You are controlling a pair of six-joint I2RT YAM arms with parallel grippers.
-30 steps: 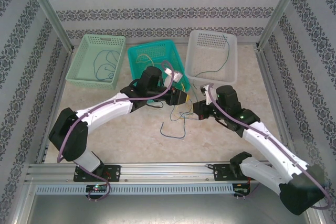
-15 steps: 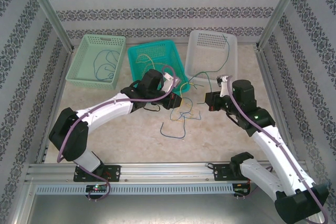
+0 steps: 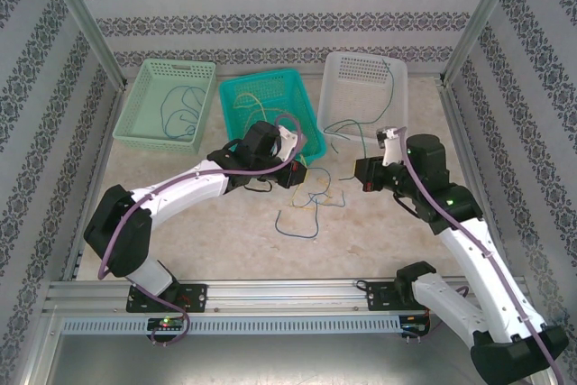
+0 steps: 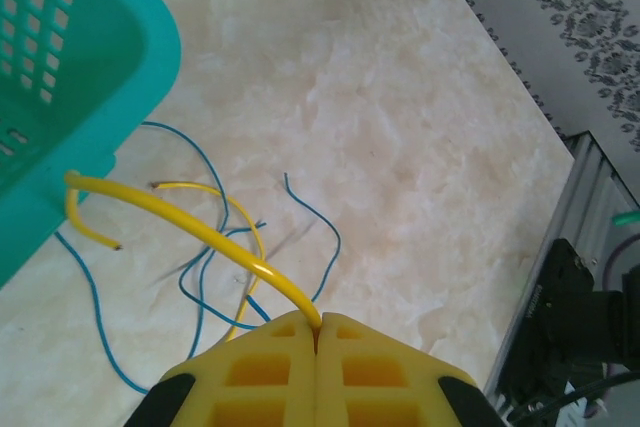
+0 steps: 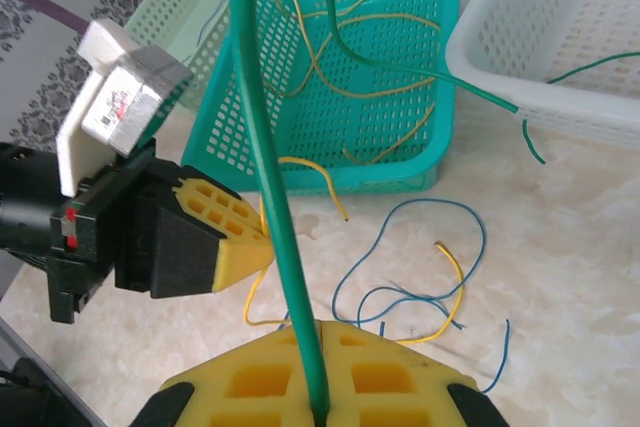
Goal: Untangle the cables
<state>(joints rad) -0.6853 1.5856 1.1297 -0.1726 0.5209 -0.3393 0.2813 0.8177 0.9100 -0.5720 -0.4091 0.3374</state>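
Tangle [image 3: 311, 200] of thin blue and yellow cables is lying on the table just in front of the teal basket [image 3: 261, 76]. On the tangle's left, close to the basket's front wall, the left gripper [image 4: 318, 325] is pressing its yellow pads together on a yellow cable [image 4: 200, 232], which is arching up and curling back toward the basket's corner. To the basket's right, the right gripper [image 5: 320, 332] is likewise pinching a green cable [image 5: 265, 177], which is rising steeply out of its pads. Further back, more yellow cables are resting inside the teal basket, and a green strand is draping over the rim of the white basket [image 3: 365, 69] on its right. If the arms pull apart, the strands crossing on the table risk tightening into a knot, or a thin cable may slip from the pads. The wrist views are making both pinches plain; in the top view the grips are too small to judge, though it is laying out all the baskets together.
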